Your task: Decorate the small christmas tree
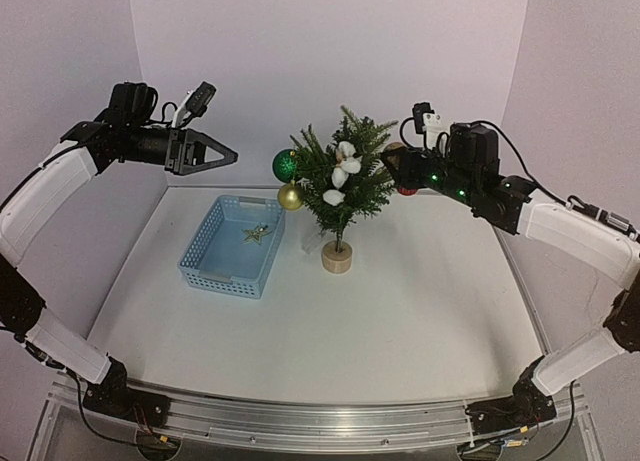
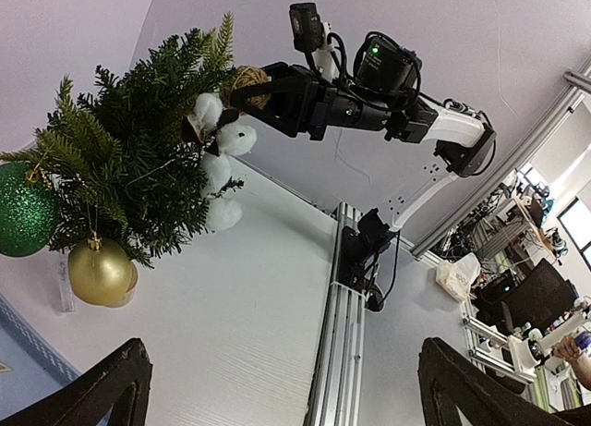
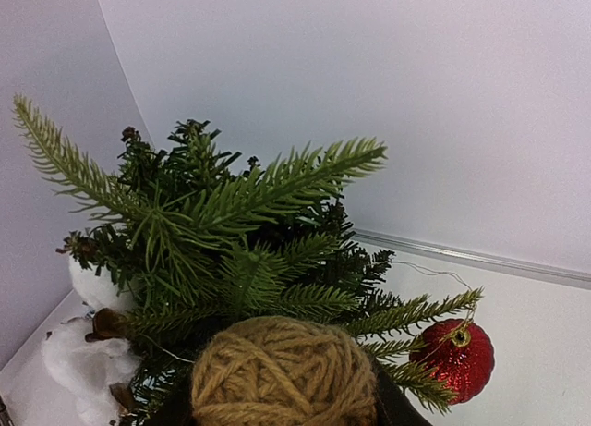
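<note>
The small christmas tree [image 1: 342, 176] stands on a pale wooden disc at the table's middle back. It carries a green ball [image 1: 285, 164], a gold ball [image 1: 291, 196], white cotton tufts [image 1: 345, 166] and a red glitter ball [image 3: 453, 359]. My right gripper [image 1: 393, 164] is shut on a tan twine ball [image 3: 282, 371] and holds it against the tree's right branches. My left gripper [image 1: 230, 158] is open and empty, raised to the left of the tree. The tree [image 2: 138, 158] and the twine ball [image 2: 247, 84] also show in the left wrist view.
A blue perforated basket [image 1: 214, 264] sits left of the tree with a small star-shaped ornament [image 1: 257, 234] inside. White walls close in the back and sides. A metal rail [image 1: 320, 421] runs along the near edge.
</note>
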Robot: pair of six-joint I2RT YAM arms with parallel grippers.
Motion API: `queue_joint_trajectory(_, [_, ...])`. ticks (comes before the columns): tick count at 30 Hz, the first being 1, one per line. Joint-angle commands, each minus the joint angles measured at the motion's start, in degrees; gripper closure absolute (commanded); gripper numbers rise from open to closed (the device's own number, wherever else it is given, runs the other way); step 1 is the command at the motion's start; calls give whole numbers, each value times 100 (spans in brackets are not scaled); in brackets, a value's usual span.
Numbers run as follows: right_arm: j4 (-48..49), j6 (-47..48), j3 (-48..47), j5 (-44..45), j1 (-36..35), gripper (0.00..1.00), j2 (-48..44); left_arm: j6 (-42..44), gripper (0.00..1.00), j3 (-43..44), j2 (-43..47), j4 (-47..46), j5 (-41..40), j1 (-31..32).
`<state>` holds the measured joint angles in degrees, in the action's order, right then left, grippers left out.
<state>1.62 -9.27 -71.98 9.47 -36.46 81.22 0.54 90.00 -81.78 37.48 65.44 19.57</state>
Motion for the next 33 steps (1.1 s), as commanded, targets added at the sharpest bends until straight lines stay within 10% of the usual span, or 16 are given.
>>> queue_joint_trajectory(1, [207, 58, -201, 54, 68, 86, 106, 96, 0, 255, 47, -74, 121, 20])
queue_joint_trajectory(33, [212, -761, 772, -365, 69, 90, -403, 199, 0, 383, -19, -6, 150, 20])
